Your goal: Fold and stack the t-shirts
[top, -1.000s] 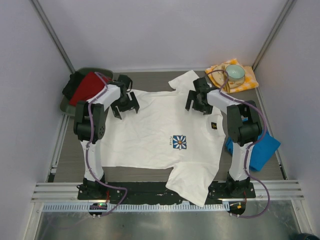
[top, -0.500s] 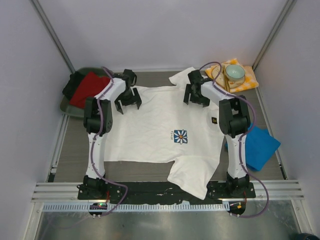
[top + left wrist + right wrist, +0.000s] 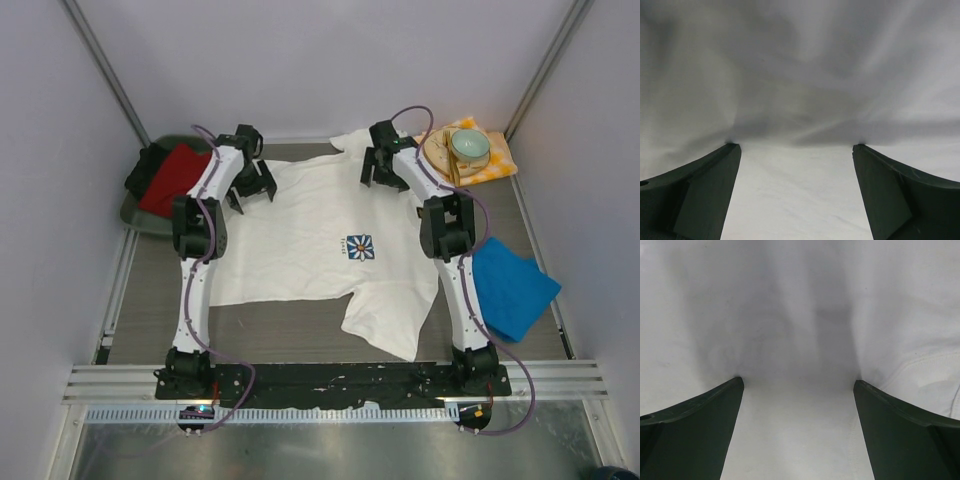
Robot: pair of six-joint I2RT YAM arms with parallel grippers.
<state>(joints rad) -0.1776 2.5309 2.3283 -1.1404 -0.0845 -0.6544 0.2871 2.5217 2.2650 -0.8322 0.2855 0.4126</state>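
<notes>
White t-shirt [image 3: 310,240] has slid away from the near edge and lies flat, its far part under both claws. Blue t-shirt [image 3: 510,285] sits well nearward and right of the right claw. Left claw [image 3: 253,195] and right claw [image 3: 378,182] have reached farther out, jaws spread wide, gripping nothing, tips pressing the cloth. Judgement: straightening, folding not begun.

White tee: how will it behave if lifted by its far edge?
Likely floppy: the white tee lies flat with soft wrinkles, so it should drape and sag. Probably light and thin: it puckers at the left fingers.
</notes>
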